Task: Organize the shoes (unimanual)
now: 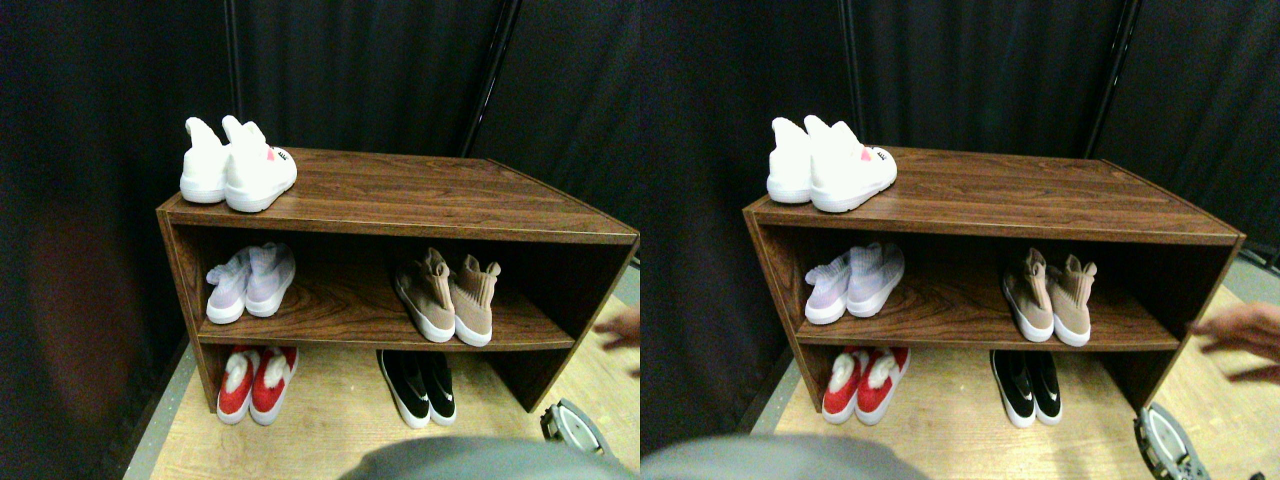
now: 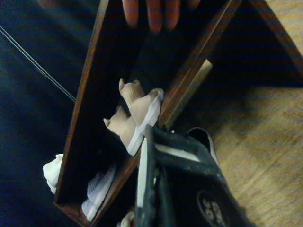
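Tan shoes [image 1: 447, 295] sit mid-frame on the shelf [image 1: 380, 320], a hand [image 1: 620, 328] at right; end effector [image 1: 572, 425] state cannot be told

The robot's pincer [image 1: 572, 428] is dark grey with a pale rim and a rounded shape. Up close, its jaw is a black open frame with a white strip.

The shelf unit [image 1: 420, 195] is finished in dark wood-grain veneer with a slight sheen. The floor [image 1: 330, 415] is seen as light, matt wood. The tan shoes [image 1: 447, 295] are formed of ribbed knit with smooth white soles. The backdrop curtain [image 1: 380, 70] is dark, matt cloth.
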Tool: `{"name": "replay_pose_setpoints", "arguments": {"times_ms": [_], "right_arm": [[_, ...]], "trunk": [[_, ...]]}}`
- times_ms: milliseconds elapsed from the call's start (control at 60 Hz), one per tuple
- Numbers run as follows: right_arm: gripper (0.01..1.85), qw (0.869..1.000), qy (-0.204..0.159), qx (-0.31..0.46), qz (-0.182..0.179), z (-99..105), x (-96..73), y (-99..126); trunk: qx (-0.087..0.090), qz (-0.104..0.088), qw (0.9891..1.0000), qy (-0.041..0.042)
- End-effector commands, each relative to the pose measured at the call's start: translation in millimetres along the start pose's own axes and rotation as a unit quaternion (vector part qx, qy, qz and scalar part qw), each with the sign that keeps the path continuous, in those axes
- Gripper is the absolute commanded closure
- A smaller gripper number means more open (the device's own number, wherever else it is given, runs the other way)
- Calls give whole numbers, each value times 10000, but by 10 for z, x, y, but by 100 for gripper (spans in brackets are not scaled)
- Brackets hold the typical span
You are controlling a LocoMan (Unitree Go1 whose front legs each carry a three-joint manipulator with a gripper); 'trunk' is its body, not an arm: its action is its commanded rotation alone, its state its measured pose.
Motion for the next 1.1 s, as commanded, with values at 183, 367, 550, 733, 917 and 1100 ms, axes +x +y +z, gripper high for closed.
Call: {"name": "replay_pose_setpoints", "arguments": {"times_ms": [183, 367, 550, 733, 917, 1100], "right_arm": [[180, 9997, 111, 119, 162, -53, 73, 69], [180, 9997, 155, 22, 188, -56, 121, 61], [180, 9994, 276, 89, 198, -67, 175, 53], [180, 9992, 299, 188, 163, -84, 205, 42], [180, 9992, 275, 234, 188, -83, 181, 45], [180, 9998, 43, 91, 175, -91, 61, 102]], "trunk": [[-69, 31, 10000, -15], [-75, 43, 10000, 5], [-60, 49, 10000, 58], [-50, 32, 9999, 108], [-43, 21, 9999, 126], [-22, -62, 9999, 152]]}}
